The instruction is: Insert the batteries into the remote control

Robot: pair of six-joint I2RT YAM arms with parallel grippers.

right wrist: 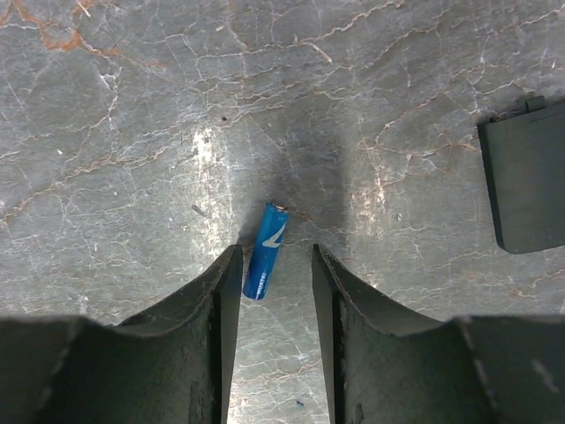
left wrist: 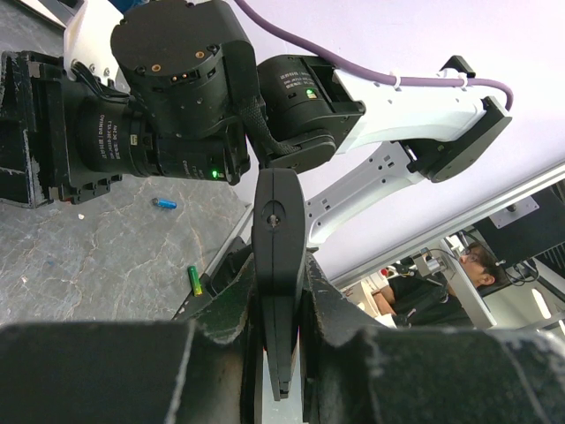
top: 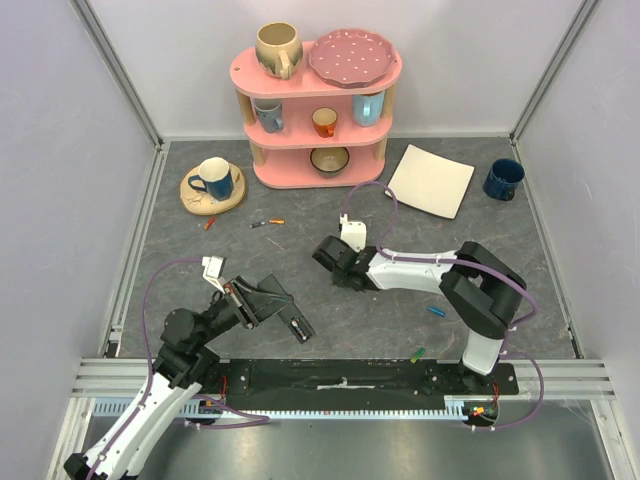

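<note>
Remote control [left wrist: 278,238] sits pinched edge-on between the pressed-in fingers of my left gripper [left wrist: 281,309], its long end pointing toward my right arm. My right gripper [right wrist: 276,254] hangs low over the grey table [top: 400,330] with its fingers [right wrist: 212,300] spread, and a blue battery [right wrist: 265,250] lies flat between the tips, close against one finger and clear of the other. A second blue battery [top: 437,311] and a green battery [top: 417,354] lie loose near my right base, and a dark flat lid [right wrist: 525,181] rests just beside my right gripper.
</note>
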